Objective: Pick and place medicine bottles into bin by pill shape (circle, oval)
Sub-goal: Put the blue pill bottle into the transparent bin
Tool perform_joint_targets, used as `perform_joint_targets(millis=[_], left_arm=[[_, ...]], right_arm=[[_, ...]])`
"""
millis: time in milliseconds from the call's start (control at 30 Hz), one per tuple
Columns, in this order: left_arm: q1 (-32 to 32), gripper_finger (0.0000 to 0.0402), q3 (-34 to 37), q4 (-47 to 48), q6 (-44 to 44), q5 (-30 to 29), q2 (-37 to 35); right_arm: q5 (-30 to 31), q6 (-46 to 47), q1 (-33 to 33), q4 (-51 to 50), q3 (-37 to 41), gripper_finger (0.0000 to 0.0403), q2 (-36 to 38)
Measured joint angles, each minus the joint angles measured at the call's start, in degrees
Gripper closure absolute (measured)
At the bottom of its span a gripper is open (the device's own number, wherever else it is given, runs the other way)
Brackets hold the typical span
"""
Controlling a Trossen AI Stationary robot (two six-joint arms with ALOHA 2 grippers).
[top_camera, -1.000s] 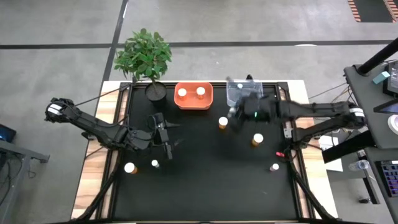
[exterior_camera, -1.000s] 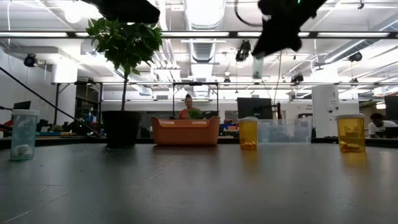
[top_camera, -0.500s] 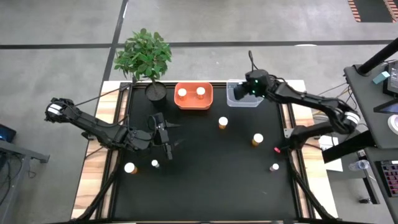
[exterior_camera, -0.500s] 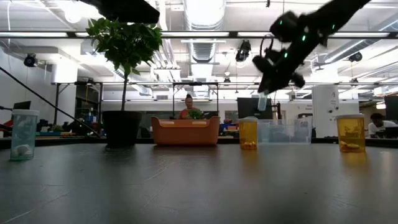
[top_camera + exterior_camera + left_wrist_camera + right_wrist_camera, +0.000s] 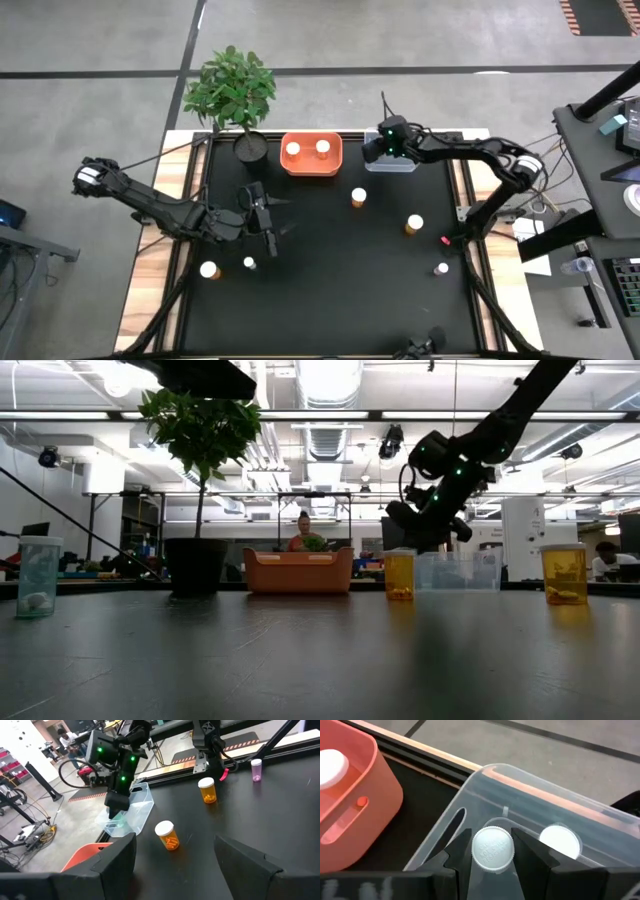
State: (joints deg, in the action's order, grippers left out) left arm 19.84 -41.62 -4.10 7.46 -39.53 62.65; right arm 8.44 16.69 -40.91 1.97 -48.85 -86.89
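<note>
Right now the small clear bottle with the white ribbed cap (image 5: 492, 848) sits clamped between my right end effector's (image 5: 492, 851) two dark fingers, hanging inside the rim of the clear plastic bin (image 5: 530, 795) at the upper middle of the high view. Another white-capped bottle (image 5: 560, 840) already lies in that bin, just beside mine.

To do this well, I judge I should lower until the bottle is well inside the walls, keep clear of the neighbour, then part the fingers slowly so it settles upright rather than tipping against the wall.

Left of it stands the orange plastic bin (image 5: 311, 155) with two white-capped bottles inside. On the black bench (image 5: 330, 290) wait two amber bottles with white caps, one at centre (image 5: 358, 197) and one to its right (image 5: 414, 224), plus a tiny pink white-capped bottle (image 5: 441, 268) at lower right and two more at lower left.

My right arm reaches in from the right edge, wrist bent down over the bin. My left end effector (image 5: 268, 222) hovers at left centre, fingers spread and empty.
</note>
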Motion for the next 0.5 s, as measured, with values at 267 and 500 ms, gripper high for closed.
perform_joint_targets(millis=[267, 500], left_arm=[[0.0, 0.0152, 0.7, -0.2, -1.0, 0.0, 0.0], [0.0, 0.0152, 0.7, -0.3, -1.0, 0.0, 0.0]], right_arm=[[0.8, -0.2, 0.0, 0.1, -0.2, 0.0282, -0.4], [0.8, -0.1, 0.0, 0.1, -0.2, 0.0260, -0.4]])
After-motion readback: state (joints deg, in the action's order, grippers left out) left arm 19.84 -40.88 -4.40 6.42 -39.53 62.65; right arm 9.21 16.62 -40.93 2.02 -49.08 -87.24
